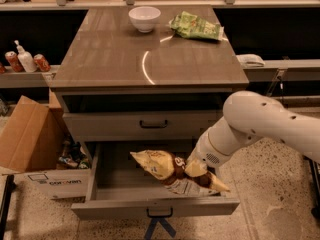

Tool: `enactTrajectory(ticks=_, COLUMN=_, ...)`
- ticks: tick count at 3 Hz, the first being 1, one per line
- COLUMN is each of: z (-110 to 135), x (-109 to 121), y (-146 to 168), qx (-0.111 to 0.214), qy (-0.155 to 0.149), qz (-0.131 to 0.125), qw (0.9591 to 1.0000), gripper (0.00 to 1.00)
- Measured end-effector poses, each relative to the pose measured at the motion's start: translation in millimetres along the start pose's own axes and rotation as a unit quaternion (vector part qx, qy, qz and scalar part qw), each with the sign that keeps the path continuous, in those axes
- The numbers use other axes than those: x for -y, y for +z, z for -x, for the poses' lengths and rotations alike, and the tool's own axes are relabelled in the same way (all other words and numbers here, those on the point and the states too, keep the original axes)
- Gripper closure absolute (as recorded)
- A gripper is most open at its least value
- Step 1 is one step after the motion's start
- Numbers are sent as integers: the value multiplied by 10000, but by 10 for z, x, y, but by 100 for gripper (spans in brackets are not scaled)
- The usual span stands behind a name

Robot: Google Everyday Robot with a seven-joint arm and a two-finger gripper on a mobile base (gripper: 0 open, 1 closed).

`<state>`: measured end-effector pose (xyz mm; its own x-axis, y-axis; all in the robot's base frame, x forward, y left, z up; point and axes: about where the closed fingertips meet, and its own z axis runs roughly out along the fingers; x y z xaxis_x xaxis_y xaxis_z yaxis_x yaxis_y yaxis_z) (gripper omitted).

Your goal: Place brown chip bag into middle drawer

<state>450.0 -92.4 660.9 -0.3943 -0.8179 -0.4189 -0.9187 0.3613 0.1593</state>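
The brown chip bag [162, 165], crumpled, with tan-yellow ends and a dark brown middle, hangs tilted inside the open drawer [125, 209] of the cabinet. My gripper [189, 168] reaches down from the right on the white arm [260, 126] and is shut on the bag's pinched middle. The bag's left end sticks up over the drawer's inside, and its right end points toward the drawer's right front corner. My fingers are mostly hidden by the bag and the wrist.
A closed drawer [150, 124] sits above the open one. A white bowl [144, 18] and a green chip bag [196, 26] lie at the back of the cabinet top. A cardboard box [30, 139] stands to the left on the floor. Cans and a bottle [25, 61] stand on the left shelf.
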Motion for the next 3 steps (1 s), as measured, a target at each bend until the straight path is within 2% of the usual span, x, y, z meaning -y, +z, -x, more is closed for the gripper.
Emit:
enactTrajectory(ticks=1, z=-223, x=324, y=381, qx=49, qy=400, qz=-133, qw=9991, gripper=100)
enactTrajectory(ticks=3, z=-433, x=800, y=927, qx=38, qy=965, qz=-383, qw=9946, gripper=58)
